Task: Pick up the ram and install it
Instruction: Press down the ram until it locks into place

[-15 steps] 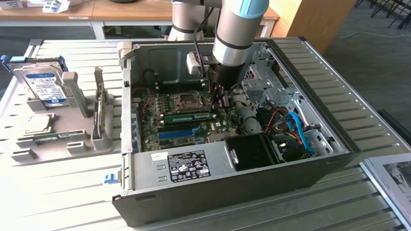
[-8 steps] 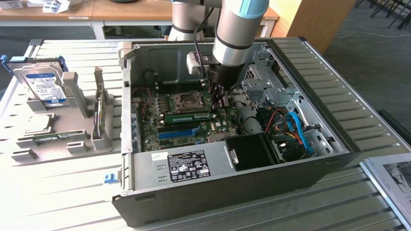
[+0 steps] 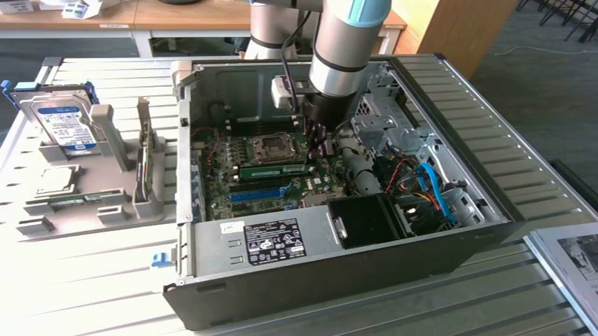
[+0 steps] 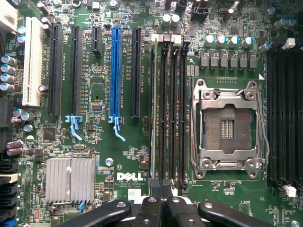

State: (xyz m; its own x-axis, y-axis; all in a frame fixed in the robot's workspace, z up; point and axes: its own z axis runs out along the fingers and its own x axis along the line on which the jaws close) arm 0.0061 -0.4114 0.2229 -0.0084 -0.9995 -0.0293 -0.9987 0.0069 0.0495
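The work surface is a slatted metal table (image 3: pixel 94 294) in an office-like room. An open computer case (image 3: pixel 327 287) lies on it with the motherboard (image 4: pixel 123 156) facing up. A grey fixture (image 3: pixel 84 210) stands to the exterior view's left of the case and holds a hard drive (image 3: pixel 66 126).

**Position of the part.** The ram (image 3: pixel 274 170) stands on edge in a memory slot, between the CPU socket (image 4: pixel 227 125) and the blue slot (image 4: pixel 115 71). It lies level along the slot. In the wrist view it appears to be the thin edge-on line (image 4: pixel 152 118) in the slot farthest from the socket, but that identification is uncertain. Judged from how level it lies, insertion looks largely done. Whether the end latches have locked cannot be told.

**Gripper.** The gripper (image 3: pixel 320 140) hangs inside the case, near the end of the ram toward the exterior view's right. In the wrist view its fingers (image 4: pixel 162 189) are drawn together, and nothing shows between them.

**Handling.**
- The ram is probably light, stiff and thin.
- It is likely brittle under bending or twisting, and its chips and contact edge are easily damaged.
- Hold is best taken across the two flat faces near mid-length, on the upper edge, clear of the contacts.
- Seating force should act straight down along the top edge.
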